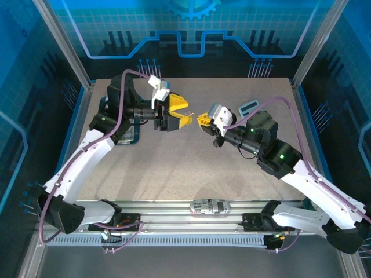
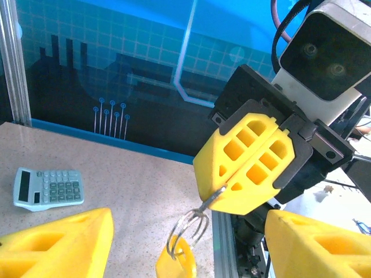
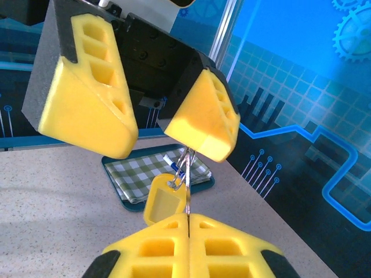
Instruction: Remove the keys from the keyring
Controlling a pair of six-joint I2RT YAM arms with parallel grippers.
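Note:
My right gripper (image 3: 188, 219) is shut on a thin grey metal key (image 3: 188, 200), whose stem sticks out between the yellow fingers (image 2: 255, 162). From the key hangs the keyring (image 2: 177, 263), a wire loop with a yellow-orange tag (image 3: 164, 202). My left gripper (image 2: 190, 231) is open, one yellow finger on each side of the loop and tag, touching neither in the left wrist view. In the top view the two grippers meet above the table's middle, left (image 1: 185, 112) facing right (image 1: 203, 120). In the right wrist view the loop's top runs up by one left fingertip (image 3: 206, 136).
A grey calculator (image 1: 248, 107) lies at the back right of the table (image 1: 174, 168). A dark tray (image 3: 206, 184) with a folded checked cloth (image 3: 145, 171) sits at the left, partly under the left arm. Aluminium rails run along the near edge (image 1: 208, 205).

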